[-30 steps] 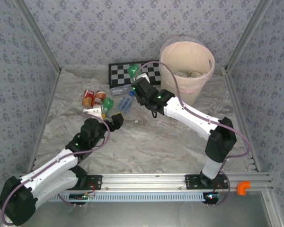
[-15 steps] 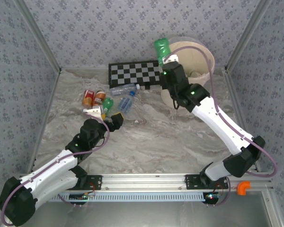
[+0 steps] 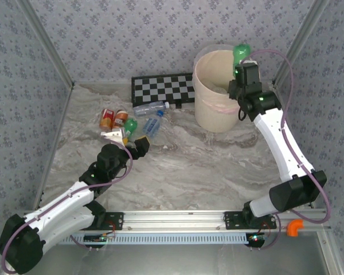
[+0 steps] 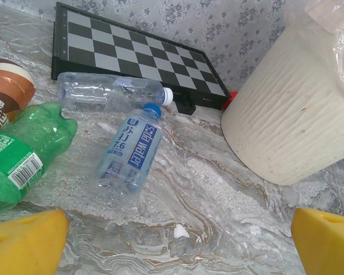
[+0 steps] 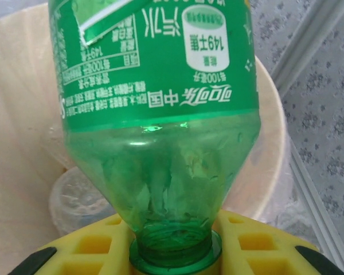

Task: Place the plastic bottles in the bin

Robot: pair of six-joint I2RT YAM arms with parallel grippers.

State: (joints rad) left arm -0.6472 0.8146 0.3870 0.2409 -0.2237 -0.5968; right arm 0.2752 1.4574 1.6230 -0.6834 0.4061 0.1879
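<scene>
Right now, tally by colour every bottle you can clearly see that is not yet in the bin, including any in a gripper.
Green: 2, the green table bottle and the held green bottle in the right gripper
Clear: 2, the plain clear bottle and the blue-labelled bottle
Red/orange: 0
Total: 4

A green see-through plastic bottle [image 5: 160, 114] has a green label with white writing that reads upside down. Its narrow neck end is pinched tight between the two yellow foam fingers [image 5: 89, 249] at the bottom. Behind it and under it is the big round cream plastic bin [image 5: 20, 86], and a clear plastic bottle [image 5: 80, 197] lies down inside the bin, just left of the green one. Past the bin's rim on the right are a grey metal bar [image 5: 309, 40] and a grey wall with little flowers [image 5: 327, 132].
</scene>
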